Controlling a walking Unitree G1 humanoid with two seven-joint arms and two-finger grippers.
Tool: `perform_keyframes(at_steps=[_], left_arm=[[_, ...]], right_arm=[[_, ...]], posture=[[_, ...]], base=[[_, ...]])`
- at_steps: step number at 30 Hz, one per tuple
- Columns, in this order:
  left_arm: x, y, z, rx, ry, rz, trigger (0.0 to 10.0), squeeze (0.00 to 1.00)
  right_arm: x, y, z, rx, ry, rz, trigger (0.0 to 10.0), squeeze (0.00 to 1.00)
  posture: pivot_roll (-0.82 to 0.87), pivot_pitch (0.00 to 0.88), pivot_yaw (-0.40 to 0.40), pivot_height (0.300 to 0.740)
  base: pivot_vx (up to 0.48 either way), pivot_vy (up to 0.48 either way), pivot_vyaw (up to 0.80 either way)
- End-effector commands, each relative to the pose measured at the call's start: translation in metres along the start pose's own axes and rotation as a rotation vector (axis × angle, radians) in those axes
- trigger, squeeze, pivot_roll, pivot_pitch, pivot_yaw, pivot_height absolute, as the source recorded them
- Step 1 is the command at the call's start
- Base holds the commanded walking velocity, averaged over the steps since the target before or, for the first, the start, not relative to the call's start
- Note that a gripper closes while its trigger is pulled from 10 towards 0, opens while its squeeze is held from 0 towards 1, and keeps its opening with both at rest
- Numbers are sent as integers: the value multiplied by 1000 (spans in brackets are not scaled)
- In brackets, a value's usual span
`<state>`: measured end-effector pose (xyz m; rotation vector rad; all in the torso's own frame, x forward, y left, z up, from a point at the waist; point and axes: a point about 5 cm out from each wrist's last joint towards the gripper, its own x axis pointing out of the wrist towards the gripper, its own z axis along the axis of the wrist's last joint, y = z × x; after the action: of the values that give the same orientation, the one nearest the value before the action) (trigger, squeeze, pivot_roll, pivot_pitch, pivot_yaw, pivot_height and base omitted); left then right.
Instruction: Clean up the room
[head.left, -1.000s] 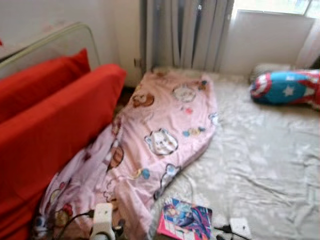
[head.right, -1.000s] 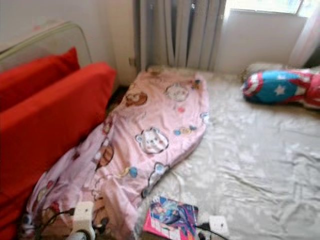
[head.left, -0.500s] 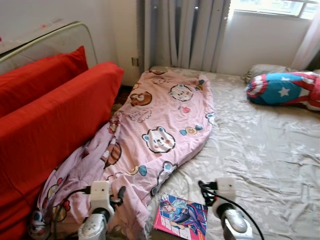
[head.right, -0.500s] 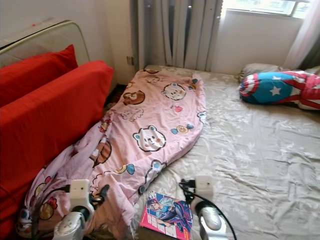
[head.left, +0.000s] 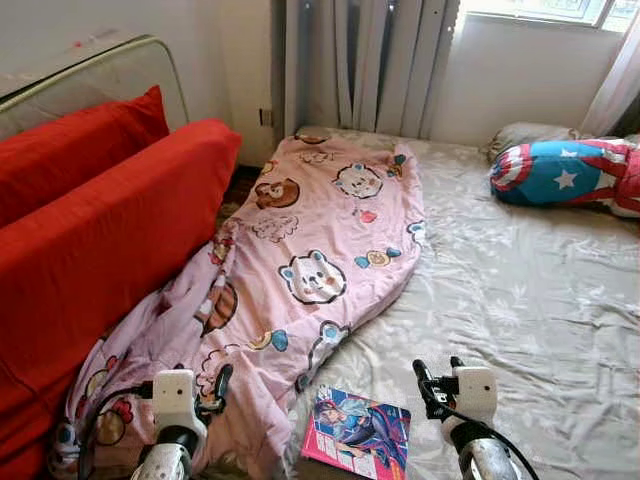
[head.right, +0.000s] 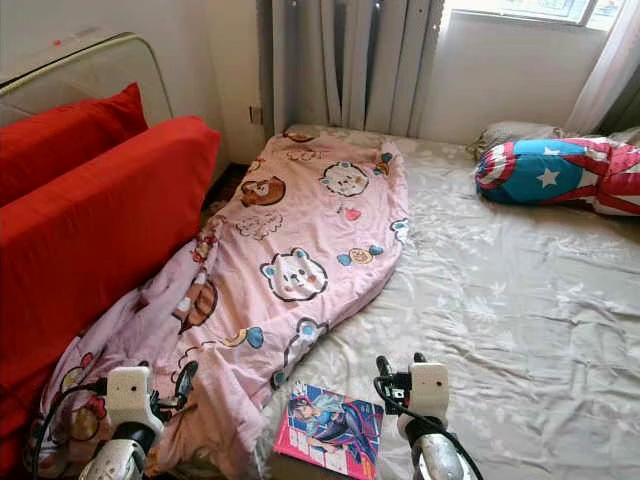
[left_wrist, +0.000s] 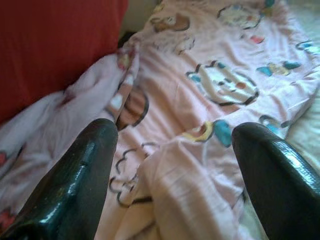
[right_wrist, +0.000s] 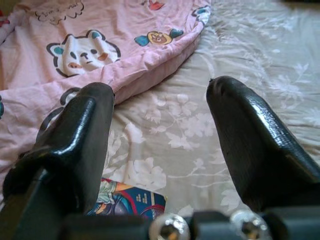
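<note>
A pink cartoon-print blanket (head.left: 310, 250) lies crumpled along the left side of the bed, its near end spilling against the red sofa (head.left: 90, 230). A colourful comic book (head.left: 358, 432) lies flat at the bed's near edge, just right of the blanket's hem. My left gripper (head.left: 222, 378) hovers open over the blanket's near folds (left_wrist: 215, 85). My right gripper (head.left: 437, 368) hangs open above the sheet just right of the book (right_wrist: 127, 202). Neither gripper has anything between its fingers.
A grey floral sheet (head.left: 520, 290) covers the bed. A blue, red and white star pillow (head.left: 565, 173) and a grey pillow (head.left: 525, 135) lie at the far right. Curtains (head.left: 350, 60) and a window wall stand behind the bed. A metal frame (head.left: 110, 65) sits behind the sofa.
Both arms have risen from the bottom edge into view; the right gripper has since drifted slightly right. The picture has sharpened and the scene has shifted a little with the camera.
</note>
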<state>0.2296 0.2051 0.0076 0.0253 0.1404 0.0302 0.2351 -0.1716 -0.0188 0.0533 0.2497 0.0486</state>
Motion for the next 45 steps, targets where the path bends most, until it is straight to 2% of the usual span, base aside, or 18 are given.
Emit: perform_keyframes(at_steps=[1,3,6,10,14,19,31,36,45], left_arm=[[0,-2,1,-20,-1,4,10000,0],[4,-5,4,-29,-8,15,10000,0],[5,-10,6,-38,-10,-1,10000,0],[7,-14,8,-40,-14,-3,10000,0],[8,-14,10,-40,-12,0,10000,0],[8,-13,11,-37,-11,2,10000,0],[9,-10,12,-29,0,17,10000,0],[9,-10,12,-33,3,21,10000,0],[10,-12,13,-34,3,21,10000,0]], right_arm=[[-1,-1,2,0,-21,-11,10000,0],[0,-4,3,12,-24,-47,10000,0],[3,-2,8,1,-36,-25,10000,0],[4,-3,5,-14,9,-34,10000,0],[5,-5,6,-14,8,-44,10000,0],[4,-3,7,-8,-9,-39,10000,0],[7,4,0,-2,51,-37,10000,0],[7,4,1,-7,42,-29,10000,0],[5,7,-1,3,41,-14,10000,0]], posture=[[16,0,-72,740],[14,0,-73,740],[9,0,-72,740],[5,0,-72,735],[7,0,-76,705],[10,0,-78,705],[11,0,-74,705],[9,0,-74,676],[10,0,-74,676]], base=[[0,0,0],[0,0,0],[0,0,0],[0,0,0],[0,0,0],[0,0,0],[0,0,0],[0,0,0],[0,0,0]])
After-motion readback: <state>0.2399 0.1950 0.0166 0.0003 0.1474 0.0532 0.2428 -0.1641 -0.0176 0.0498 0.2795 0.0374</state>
